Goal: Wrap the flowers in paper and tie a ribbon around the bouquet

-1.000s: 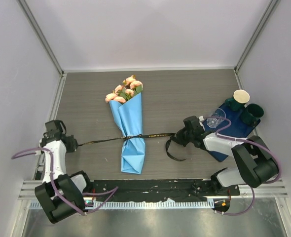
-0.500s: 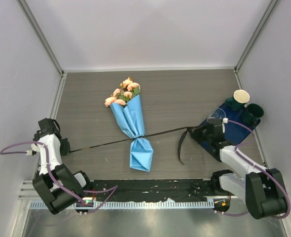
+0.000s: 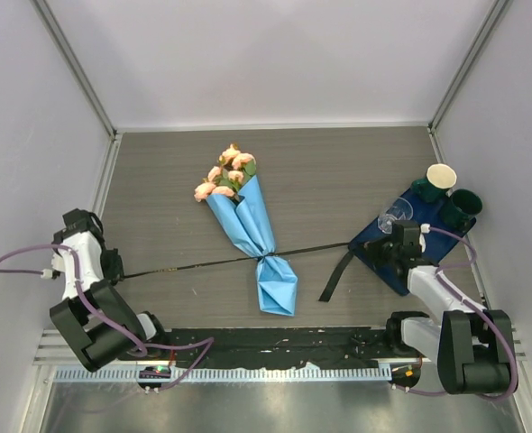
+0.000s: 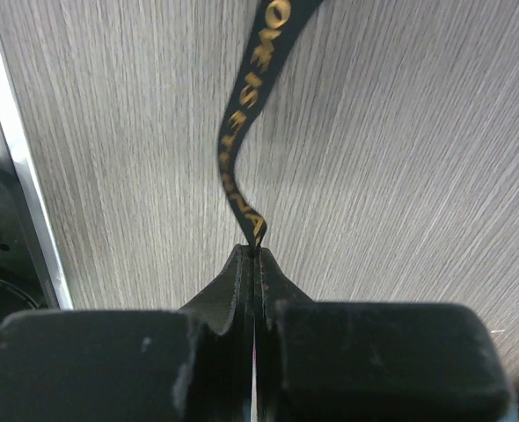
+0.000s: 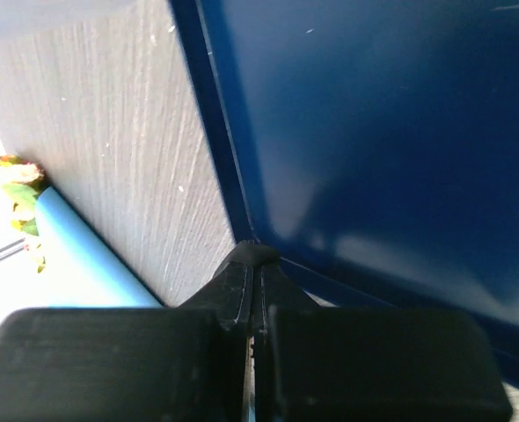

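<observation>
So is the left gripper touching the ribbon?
Touching. The left wrist view shows the ribbon running straight into the left gripper, pinched where its jaws meet.

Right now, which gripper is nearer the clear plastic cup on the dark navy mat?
Right. The right gripper sits close beside the clear plastic cup, at the edge of the navy mat; the left gripper is far across the table, beyond the blue-wrapped bouquet.
</observation>
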Robot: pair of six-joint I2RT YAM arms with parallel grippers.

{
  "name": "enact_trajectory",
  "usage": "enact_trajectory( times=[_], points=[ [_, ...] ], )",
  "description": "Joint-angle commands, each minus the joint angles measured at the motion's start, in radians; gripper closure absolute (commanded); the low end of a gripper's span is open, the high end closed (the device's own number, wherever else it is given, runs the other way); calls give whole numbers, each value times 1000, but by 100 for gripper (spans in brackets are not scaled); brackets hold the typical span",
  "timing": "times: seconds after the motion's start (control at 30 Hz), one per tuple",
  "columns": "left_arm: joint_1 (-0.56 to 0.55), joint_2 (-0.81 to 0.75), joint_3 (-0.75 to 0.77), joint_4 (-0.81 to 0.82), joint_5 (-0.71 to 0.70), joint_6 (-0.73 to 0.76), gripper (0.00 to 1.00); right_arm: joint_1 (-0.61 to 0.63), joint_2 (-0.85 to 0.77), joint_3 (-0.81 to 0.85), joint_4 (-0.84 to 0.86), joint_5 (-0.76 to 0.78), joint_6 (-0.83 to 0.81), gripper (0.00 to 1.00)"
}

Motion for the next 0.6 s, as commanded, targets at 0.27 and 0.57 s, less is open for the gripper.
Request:
enact_trajectory(
  times=[0.27,0.57],
  points=[
    [39,18,72,84,-199,21,100,-52,33,77,-36,217,-119,100],
    [-169,-89,40,239,67,36,100,367,126,283,-136,225,-551,100]
  ],
)
